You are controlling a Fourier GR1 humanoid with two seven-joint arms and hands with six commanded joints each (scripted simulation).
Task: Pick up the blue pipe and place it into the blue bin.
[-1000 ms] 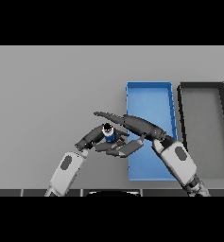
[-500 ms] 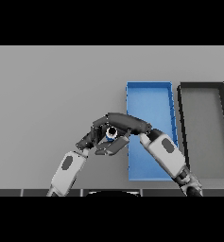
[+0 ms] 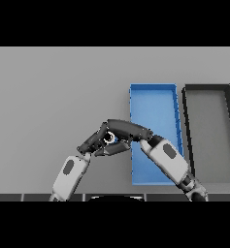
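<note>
Both hands met over the tabletop [image 3: 48, 97] near its front edge, just left of the blue bin [image 3: 153, 101]. The blue pipe [image 3: 109, 139] showed only as a small blue-and-white bit between them, mostly hidden, so its orientation couldn't be read. The right hand [image 3: 123, 130] reached leftward across the bin's left wall, fingers and thumb around the pipe from the right side; it looked clamped on it, probably because the bin sits on that side and this arm has the short carry. The left hand [image 3: 94, 141] came in from the lower left, fingers extended flat against or just beside the pipe, not visibly wrapped, likely handing it over to the right hand. Whether the pipe was lifted off the tabletop or resting on it couldn't be told. The bin lay toward the right part of the tabletop, with a dark bin [image 3: 208, 97] just beside it further right. Pipe was not yet over the blue bin; judged stage: grasp secured, carry still to do.
</note>
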